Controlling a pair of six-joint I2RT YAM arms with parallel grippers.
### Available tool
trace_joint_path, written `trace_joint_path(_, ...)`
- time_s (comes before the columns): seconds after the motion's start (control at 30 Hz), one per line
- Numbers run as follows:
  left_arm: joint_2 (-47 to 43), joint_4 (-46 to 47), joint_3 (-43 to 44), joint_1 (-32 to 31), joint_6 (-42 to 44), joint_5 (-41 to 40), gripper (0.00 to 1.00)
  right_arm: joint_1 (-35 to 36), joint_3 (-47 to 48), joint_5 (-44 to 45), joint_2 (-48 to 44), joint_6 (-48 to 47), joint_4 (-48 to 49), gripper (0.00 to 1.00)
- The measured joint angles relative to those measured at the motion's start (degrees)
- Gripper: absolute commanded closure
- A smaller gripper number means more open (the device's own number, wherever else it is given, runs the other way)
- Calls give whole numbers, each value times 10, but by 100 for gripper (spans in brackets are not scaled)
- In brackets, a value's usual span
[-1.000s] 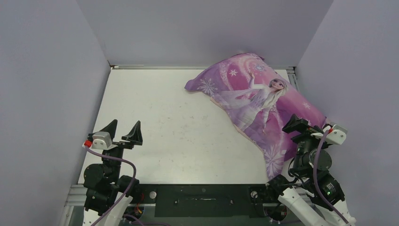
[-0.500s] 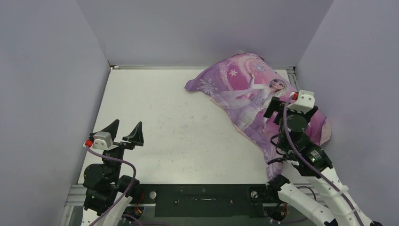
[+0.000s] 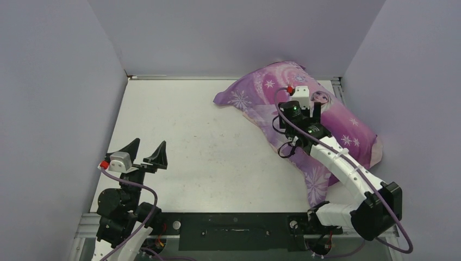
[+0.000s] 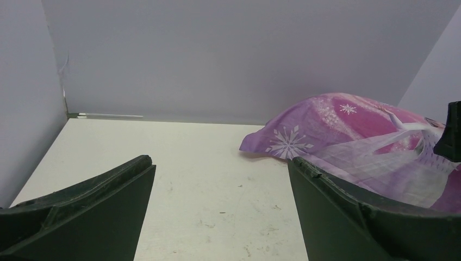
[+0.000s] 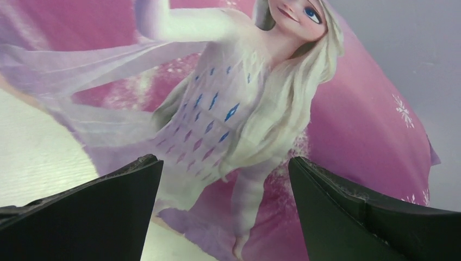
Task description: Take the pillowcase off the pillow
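The pillowcase (image 3: 255,89) lies print-up and plump in the far right corner of the table (image 3: 179,136), the pillow inside it hidden from view, and the right gripper (image 3: 307,109) hovers over the princess print, jaws wide apart and empty, while the left gripper (image 3: 147,145), equally spread, sits well apart at the near left.

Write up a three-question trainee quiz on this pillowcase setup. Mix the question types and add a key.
1. Which arm reaches out over the pillowcase?
2. True or false: the right fingers are shut on it.
3. The left fingers are: A open, B shut, C out of view.
Key: 1 the right arm; 2 false, they stand open above the print; 3 A.
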Motion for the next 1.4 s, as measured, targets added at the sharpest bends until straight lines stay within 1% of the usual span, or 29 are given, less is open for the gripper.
trace_joint_path(0.13,0,0,-1,0,1,0,4,-57,4,-14,56,3,4,10)
trace_joint_path(0.23,0,0,-2,0,2,0,4,-96,4,-41,87,7,18,9)
trace_joint_path(0.27,0,0,-2,0,2,-1,4,-105,4,-52,96,9,23,6)
trace_joint_path(0.3,0,0,-2,0,2,-1,4,-112,4,-63,104,11,28,0)
trace_joint_path(0.33,0,0,-2,0,2,-2,4,-118,4,-73,113,13,33,9)
trace_joint_path(0.37,0,0,-3,0,2,-2,4,-124,4,-84,122,14,37,19)
trace_joint_path(0.43,0,0,-4,0,4,-4,4,-129,5,-101,144,13,47,49)
trace_joint_path(0.47,0,0,-4,0,5,-5,4,-130,5,-108,155,12,51,62)
trace_joint_path(0.5,0,0,-4,0,5,-5,4,-130,5,-115,167,15,56,73)
trace_joint_path(0.57,0,0,-4,0,6,-7,4,-130,4,-131,177,14,61,90)
trace_joint_path(0.6,0,0,-4,0,6,-7,4,-130,4,-140,177,13,63,94)
trace_joint_path(0.73,0,0,-4,0,6,-8,4,-120,5,-171,167,14,68,95)
trace_joint_path(0.83,0,0,-4,0,6,-9,4,-97,13,-179,161,13,57,95)
trace_joint_path(0.97,0,0,-4,0,6,-9,4,-24,48,-200,161,21,40,95)
trace_joint_path(1.13,0,0,-5,0,6,-10,4,60,74,-225,161,61,49,95)
trace_joint_path(1.3,0,1,-6,0,6,-10,4,132,77,-220,169,113,61,95)
trace_joint_path(1.4,0,4,-10,0,6,-10,4,181,88,-210,195,137,72,95)
